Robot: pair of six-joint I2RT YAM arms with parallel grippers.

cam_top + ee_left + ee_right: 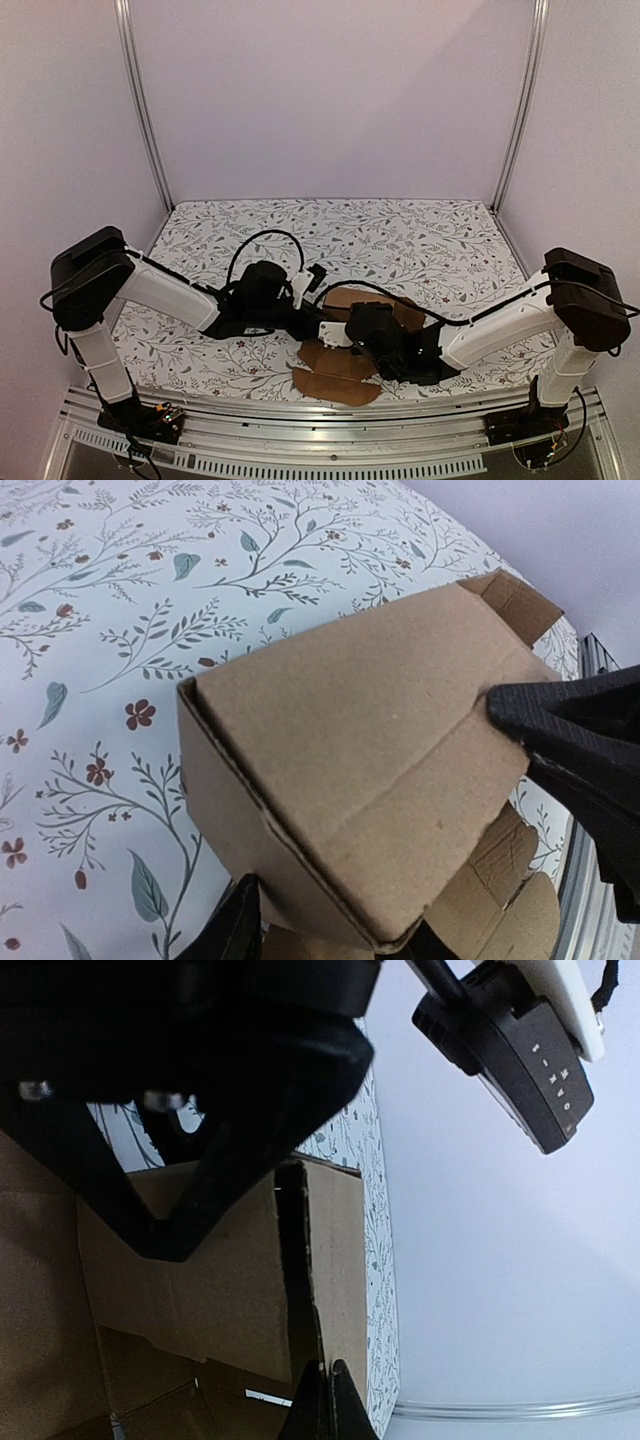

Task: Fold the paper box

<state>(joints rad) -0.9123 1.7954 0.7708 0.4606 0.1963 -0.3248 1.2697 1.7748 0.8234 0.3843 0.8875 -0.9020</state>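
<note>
The paper box [350, 300] is brown cardboard, partly folded, standing on the flowered table between both arms with loose flaps [340, 378] spread toward the near edge. In the left wrist view the paper box [350, 750] fills the frame, a side wall raised and a crease running across its top panel. My left gripper [330, 935] straddles its lower corner, fingers [235, 925] against the cardboard on both sides. The shut right gripper [500, 710] presses its tip on the top panel at the crease. In the right wrist view, its closed tips [330, 1400] meet the upright wall edge [340, 1260].
The tablecloth [420, 240] has a leaf and flower print. Pale walls with two metal posts [145, 120] enclose the back and sides. A metal rail [330, 440] runs along the near edge. The left arm's body [230, 1050] looms dark over the box.
</note>
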